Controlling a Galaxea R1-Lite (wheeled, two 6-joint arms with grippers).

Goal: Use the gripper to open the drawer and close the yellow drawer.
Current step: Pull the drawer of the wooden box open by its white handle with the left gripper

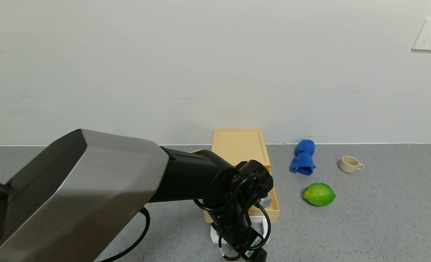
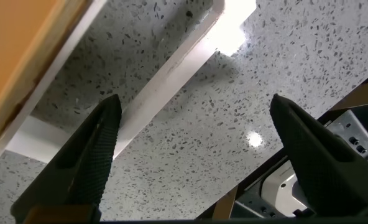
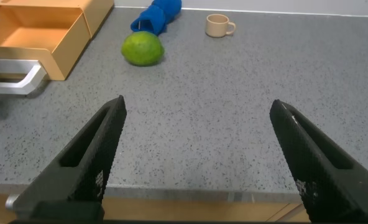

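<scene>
The pale yellow drawer box (image 1: 239,145) lies against the back wall. Its tray (image 1: 273,209) is slid out toward me, and the white loop handle (image 1: 263,222) is at its front. My left arm reaches across the head view, with its wrist (image 1: 237,214) above the handle. In the left wrist view my left gripper (image 2: 196,106) is open and holds nothing. The white handle bar (image 2: 171,62) runs beside one finger (image 2: 94,152). My right gripper (image 3: 196,109) is open and empty over the table's front edge, with the open drawer (image 3: 47,37) off to its side.
A green lime (image 1: 319,194), a rolled blue cloth (image 1: 303,157) and a small beige cup (image 1: 350,164) sit on the grey table to the right of the drawer. A wall socket (image 1: 429,35) is at the upper right.
</scene>
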